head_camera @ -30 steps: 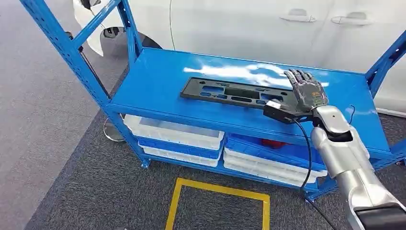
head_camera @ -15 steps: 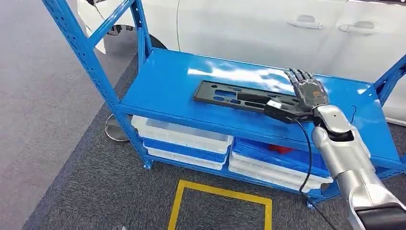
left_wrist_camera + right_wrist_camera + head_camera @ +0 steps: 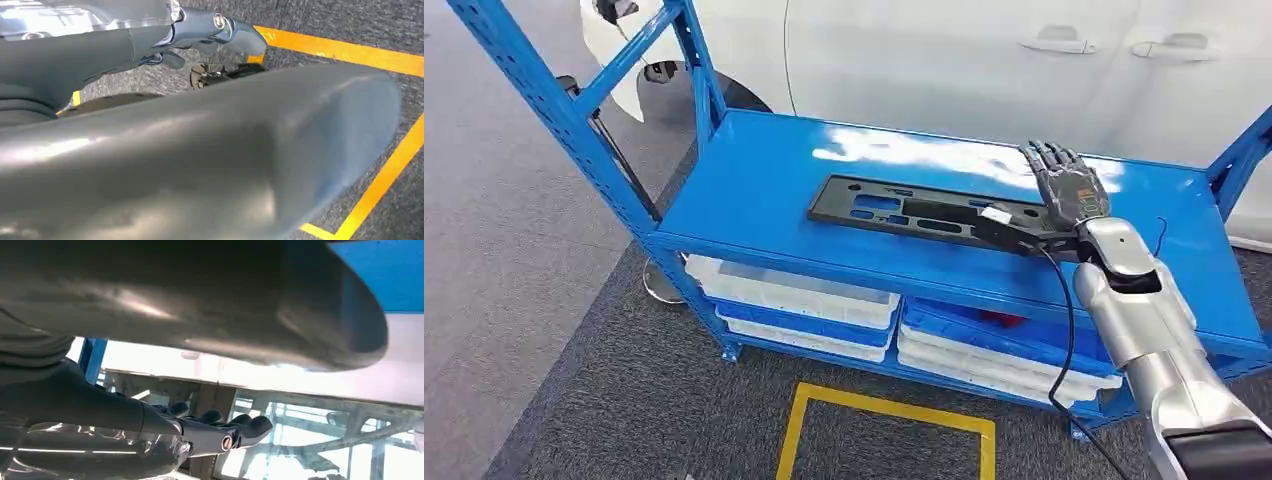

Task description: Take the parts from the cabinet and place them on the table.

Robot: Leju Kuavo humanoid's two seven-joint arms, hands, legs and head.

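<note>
I count one black panel (image 3: 929, 212) on the blue shelf (image 3: 754, 175); my right hand (image 3: 1069, 195) (fingers extended, grasping nothing) rests at its right end.

Right robot hand (image 3: 1069, 190) on black panel (image 3: 924, 212)

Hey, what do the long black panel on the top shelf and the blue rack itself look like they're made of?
The long black panel looks like moulded plastic: matt black, thin, with clean rectangular cutouts. Painted sheet metal can't be ruled out. The blue rack looks like painted steel: its glossy top throws bright reflections, and its uprights have rows of punched holes. The right robot hand rests at the panel's end.
</note>
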